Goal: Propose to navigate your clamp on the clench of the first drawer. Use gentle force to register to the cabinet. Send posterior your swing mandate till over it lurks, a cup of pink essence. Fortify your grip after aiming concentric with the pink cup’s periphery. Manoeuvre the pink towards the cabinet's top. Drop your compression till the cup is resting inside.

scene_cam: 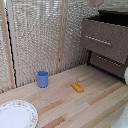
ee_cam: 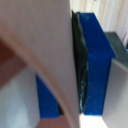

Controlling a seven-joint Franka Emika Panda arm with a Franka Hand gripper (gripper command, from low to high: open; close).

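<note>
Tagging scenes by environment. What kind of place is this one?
Probably a real indoor room, not a simulated one. Cues: a light wooden plank table top with a blue mug and a patterned plate on it, a brown cabinet with its top drawer pulled out, and blind-like slatted walls.

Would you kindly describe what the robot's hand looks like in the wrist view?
The hand has bright blue, blocky fingers with flat faces and squared edges. A thin dark pad lines the inner face of one. Pale grey-white body parts sit beside them. No cables or markings are visible.
</note>
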